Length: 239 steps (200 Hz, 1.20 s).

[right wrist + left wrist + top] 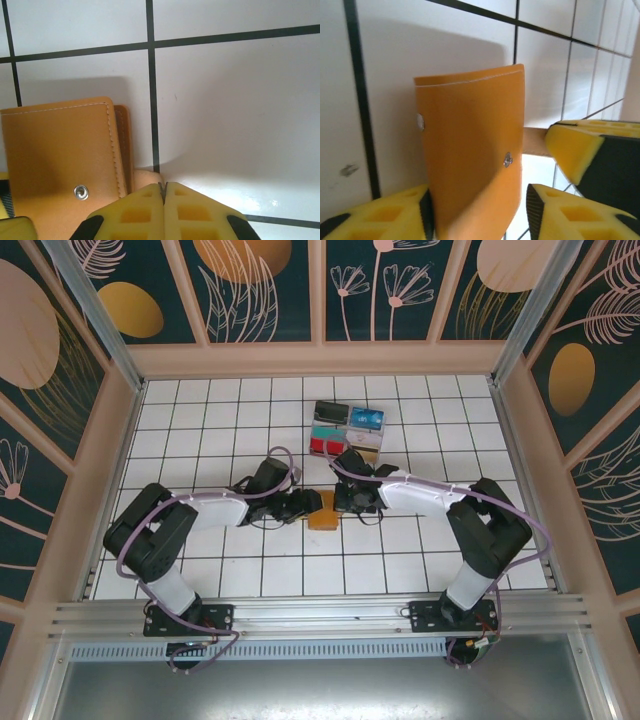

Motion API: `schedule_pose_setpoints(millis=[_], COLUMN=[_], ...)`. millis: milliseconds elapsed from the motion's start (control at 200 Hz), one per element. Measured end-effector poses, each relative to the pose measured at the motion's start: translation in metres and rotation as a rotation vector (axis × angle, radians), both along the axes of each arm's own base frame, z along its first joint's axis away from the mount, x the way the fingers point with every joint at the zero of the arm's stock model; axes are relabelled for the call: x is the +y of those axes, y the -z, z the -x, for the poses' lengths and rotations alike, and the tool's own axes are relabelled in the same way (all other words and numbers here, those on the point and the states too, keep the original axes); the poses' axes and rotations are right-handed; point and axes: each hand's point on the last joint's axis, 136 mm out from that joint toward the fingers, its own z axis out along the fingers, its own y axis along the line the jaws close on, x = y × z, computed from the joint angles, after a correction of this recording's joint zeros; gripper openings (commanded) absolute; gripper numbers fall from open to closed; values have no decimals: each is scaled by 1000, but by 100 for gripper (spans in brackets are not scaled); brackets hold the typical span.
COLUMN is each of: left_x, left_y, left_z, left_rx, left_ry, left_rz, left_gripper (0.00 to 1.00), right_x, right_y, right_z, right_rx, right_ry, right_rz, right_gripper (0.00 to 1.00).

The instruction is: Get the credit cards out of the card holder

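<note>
**A:** ok where's the card holder (322,513) sitting? from the top cam i just see an orange blob mid-table

**B:** yep that's it, just over the white tiled table (200,420), right between the two claws, which meet nose to nose in the middle. left gripper (303,504) is on its left side, right gripper (348,502) on its right. the card stacks (347,430) sit further back, apart from it

**A:** and the claws? holding anything?

**B:** left one has its jaws apart. on its wrist cam one orange leaf of the holder stands up, curved, between the yellow pads (385,217). it's right against the left-hand pad with a clear gap to the other. two little metal snaps (507,160) on that leaf

**A:** right one?

**B:** pressed fully together, just a hairline between the two yellow tips, down by the tile next to the holder's edge. a tan strip (535,142) runs from the holder right up to those tips. might be pinched, but the tips hide the spot so i can't tell

**A:** holder flat on that side?

**B:** on the right wrist cam yes, a stitched tan panel with one snap, up off the tile, a second layer peeking out along its edge
</note>
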Motion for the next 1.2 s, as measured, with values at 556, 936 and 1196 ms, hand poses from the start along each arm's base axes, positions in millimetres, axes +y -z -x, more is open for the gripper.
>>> schedule_pose_setpoints(millis=[556, 936, 1196], left_x=[123, 157, 153], left_y=[-75, -71, -69], left_z=[-51, -29, -27], left_rx=[-281, -295, -285], left_ry=[-395, -488, -474], left_rz=[-256, -307, -287], left_gripper=[99, 99, 99], right_x=[86, 118, 132], right_y=[-86, -82, -85], right_z=[10, 19, 24], right_rx=[-147, -121, -92], right_ry=[-260, -342, -371], right_rz=[-419, -499, -581], right_gripper=[2, 2, 2])
